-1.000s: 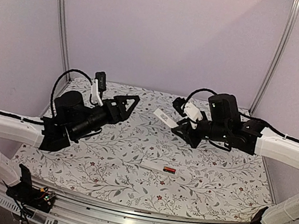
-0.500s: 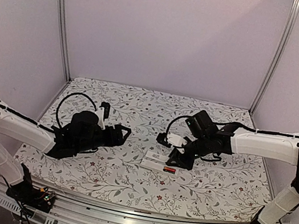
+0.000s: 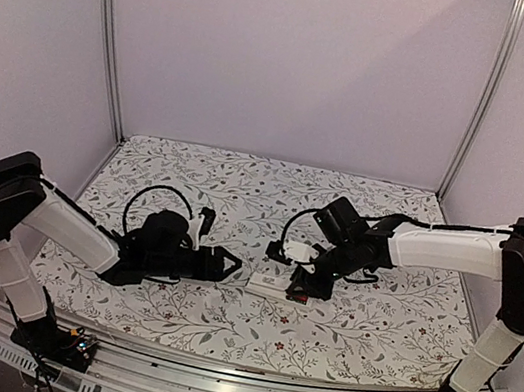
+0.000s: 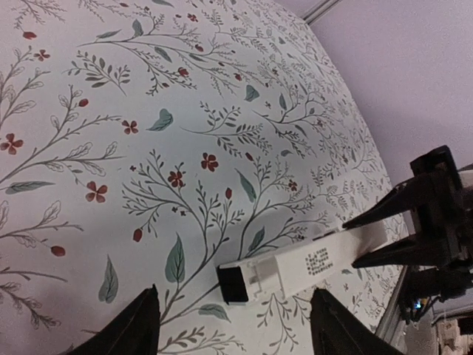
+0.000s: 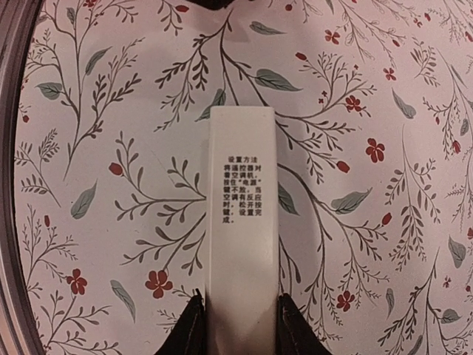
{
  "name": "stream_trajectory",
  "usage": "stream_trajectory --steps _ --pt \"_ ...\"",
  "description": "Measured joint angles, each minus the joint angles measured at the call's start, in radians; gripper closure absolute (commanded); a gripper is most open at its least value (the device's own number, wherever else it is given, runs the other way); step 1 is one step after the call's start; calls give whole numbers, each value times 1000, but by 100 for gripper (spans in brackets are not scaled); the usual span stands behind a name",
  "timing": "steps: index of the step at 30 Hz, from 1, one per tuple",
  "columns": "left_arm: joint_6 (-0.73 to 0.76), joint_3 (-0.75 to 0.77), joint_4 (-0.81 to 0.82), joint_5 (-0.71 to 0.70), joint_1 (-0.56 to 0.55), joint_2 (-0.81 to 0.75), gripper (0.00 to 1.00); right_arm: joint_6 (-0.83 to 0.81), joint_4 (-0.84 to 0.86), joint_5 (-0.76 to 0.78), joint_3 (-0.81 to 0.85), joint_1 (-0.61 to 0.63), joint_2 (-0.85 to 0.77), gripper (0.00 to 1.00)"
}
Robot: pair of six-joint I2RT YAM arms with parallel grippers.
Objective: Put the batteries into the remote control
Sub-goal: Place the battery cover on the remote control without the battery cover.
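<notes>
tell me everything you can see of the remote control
The remote control is a slim white plastic-looking bar lying flat on the floral tablecloth. The separate battery cover over it carries small black printed text, and one end of the remote control has a small black patch. The right gripper clamps the battery cover, fingers against both long sides.

- Remote control (image 5: 240,222): white bar on floral cloth (image 5: 384,244), long axis running straight away from camera.
- Block of small black printed characters (image 5: 242,190): at mid-length of battery cover, face up.
- Right gripper (image 5: 238,330): two black fingertips (image 5: 189,329) at near end of battery cover, one against each long edge, cover clamped between.
- Grey curved strip (image 5: 15,148): well left of remote control.
- Dark shape (image 5: 214,3): just beyond far end of remote control; identity unclear.
</notes>
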Motion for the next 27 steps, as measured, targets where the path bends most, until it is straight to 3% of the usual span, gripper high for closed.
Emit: stream_trajectory --steps 3,7,27 --pt "2 22 19 35 0 11 34 -3 7 0 0 2 10 100" --pt "6 66 23 73 0 51 45 -5 12 -2 0 3 14 100" --pt "2 182 -133 135 3 137 51 -2 33 -10 0 7 64 100"
